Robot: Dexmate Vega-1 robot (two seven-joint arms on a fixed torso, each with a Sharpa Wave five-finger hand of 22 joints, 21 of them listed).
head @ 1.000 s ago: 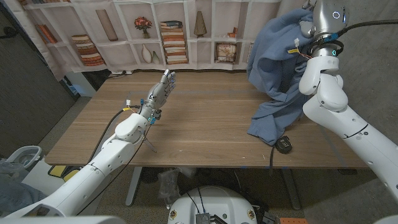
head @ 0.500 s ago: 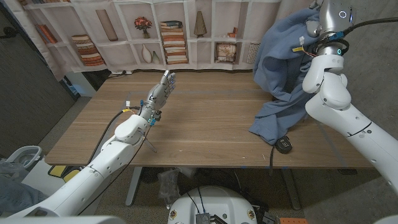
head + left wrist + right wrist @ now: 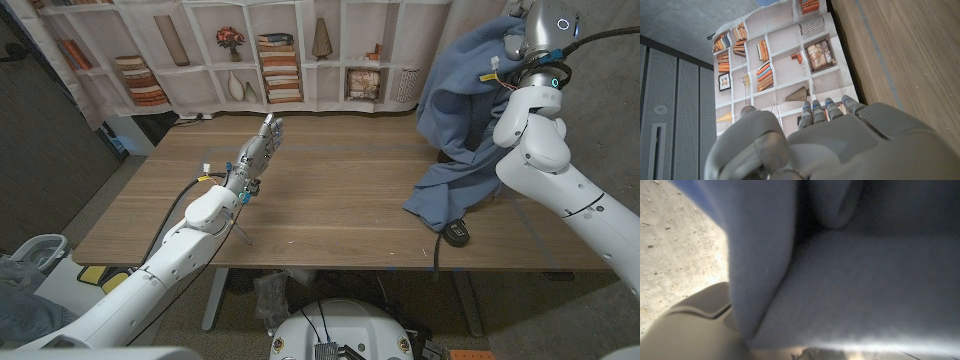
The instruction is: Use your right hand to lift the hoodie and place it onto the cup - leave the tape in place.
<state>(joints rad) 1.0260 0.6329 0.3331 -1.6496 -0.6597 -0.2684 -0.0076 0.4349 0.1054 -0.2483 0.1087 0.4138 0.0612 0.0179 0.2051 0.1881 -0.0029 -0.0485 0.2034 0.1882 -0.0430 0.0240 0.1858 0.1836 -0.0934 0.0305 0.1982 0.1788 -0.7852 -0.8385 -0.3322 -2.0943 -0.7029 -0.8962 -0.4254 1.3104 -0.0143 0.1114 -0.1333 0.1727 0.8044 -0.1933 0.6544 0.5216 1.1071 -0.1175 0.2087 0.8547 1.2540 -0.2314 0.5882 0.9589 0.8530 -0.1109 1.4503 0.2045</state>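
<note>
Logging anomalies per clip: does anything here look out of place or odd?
Yes. The blue hoodie hangs lifted at the table's far right, its lower part still dragging on the wood beside a small black object. No cup is visible. The left robot hand hovers empty.

The robot's right hand is partly hidden in the head view: the raised blue fabric hoodie (image 3: 455, 110) hangs from the end of the white right arm (image 3: 545, 150) at the upper right of the frame, so its grip cannot be made out. The hoodie's top is just inside the frame's upper edge. A small dark object (image 3: 457, 234) at the hoodie's lower hem is too small to identify. In the right wrist view, blurred blue cloth (image 3: 840, 280) covers the lens. The robot's left arm (image 3: 150, 280) is cut off at the lower left corner.
</note>
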